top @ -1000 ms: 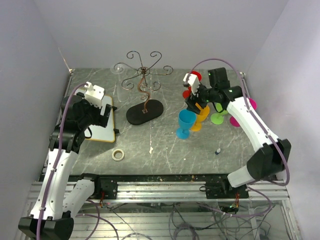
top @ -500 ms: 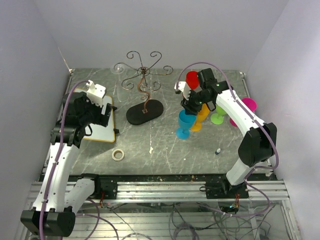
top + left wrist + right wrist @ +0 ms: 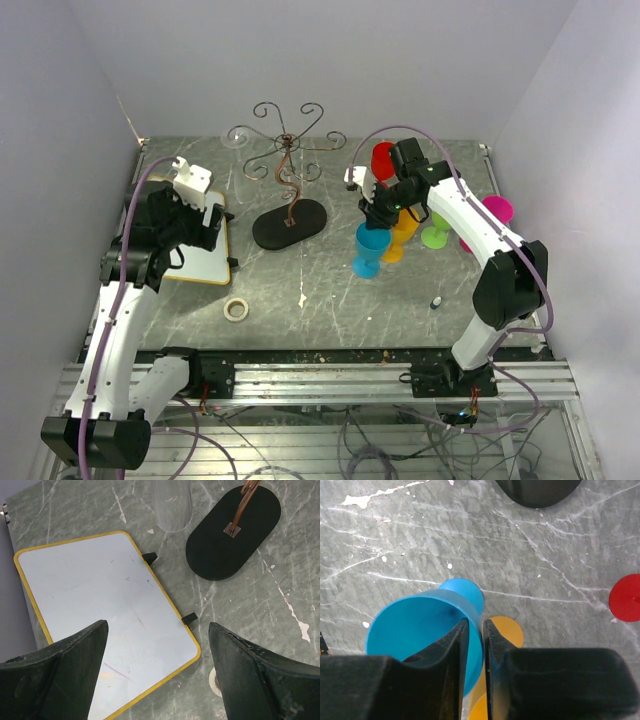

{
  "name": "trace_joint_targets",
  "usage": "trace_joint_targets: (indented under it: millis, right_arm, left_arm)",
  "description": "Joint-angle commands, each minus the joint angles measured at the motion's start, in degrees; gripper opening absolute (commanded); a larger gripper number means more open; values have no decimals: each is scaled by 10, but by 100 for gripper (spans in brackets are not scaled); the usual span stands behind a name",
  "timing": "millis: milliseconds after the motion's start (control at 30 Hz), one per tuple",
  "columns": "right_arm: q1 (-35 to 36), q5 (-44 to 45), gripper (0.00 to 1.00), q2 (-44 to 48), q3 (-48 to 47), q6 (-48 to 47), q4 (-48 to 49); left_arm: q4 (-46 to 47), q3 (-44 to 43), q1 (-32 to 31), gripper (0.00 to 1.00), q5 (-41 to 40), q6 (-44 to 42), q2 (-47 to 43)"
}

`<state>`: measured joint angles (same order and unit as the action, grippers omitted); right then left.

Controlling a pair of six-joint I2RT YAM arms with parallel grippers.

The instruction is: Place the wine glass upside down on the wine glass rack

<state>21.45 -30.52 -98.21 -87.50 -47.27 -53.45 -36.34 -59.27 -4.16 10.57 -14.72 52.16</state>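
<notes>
A blue wine glass stands upright right of the table's middle. My right gripper comes down on it from above. In the right wrist view one finger is inside the blue wine glass and the other outside. The right gripper is closing on the rim wall. The wine glass rack rises on its black oval base at centre left, apart from the glass. That base also shows in the left wrist view. My left gripper hangs open over a whiteboard, holding nothing.
An orange glass touches the blue one on its right, with green, red and pink glasses behind. A yellow-edged whiteboard lies at left, a tape roll near the front. A clear glass is beside the rack.
My right gripper has moved left and down onto the blue wine glass and is closing its jaws on the rim. The left arm has shifted only slightly.
</notes>
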Motion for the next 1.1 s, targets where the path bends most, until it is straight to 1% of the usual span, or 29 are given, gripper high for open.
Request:
trace_joint_targets:
  millis: [0, 200, 367, 533, 633, 800, 1067]
  right_arm:
    - [3, -14, 15, 4, 3, -4, -8]
    - [3, -37, 0, 25, 2, -1, -4]
    - [3, -82, 0, 46, -15, 1, -17]
    - [3, -123, 0, 79, -29, -8, -55]
    - [1, -137, 0, 109, -49, -8, -72]
    - [-6, -170, 0, 150, -99, 0, -93]
    - [-8, -223, 0, 203, -193, 82, -28]
  left_arm:
    - [0, -13, 7, 92, 7, 3, -10]
    - [7, -15, 7, 93, 4, 11, -12]
    - [1, -38, 8, 97, -18, 38, -8]
    - [-14, -92, 8, 98, -19, 57, 4]
    - [-9, -122, 8, 98, 2, 61, 3]
    - [-2, -167, 8, 97, 65, 79, 13]
    - [33, -252, 7, 92, 159, 172, 53]
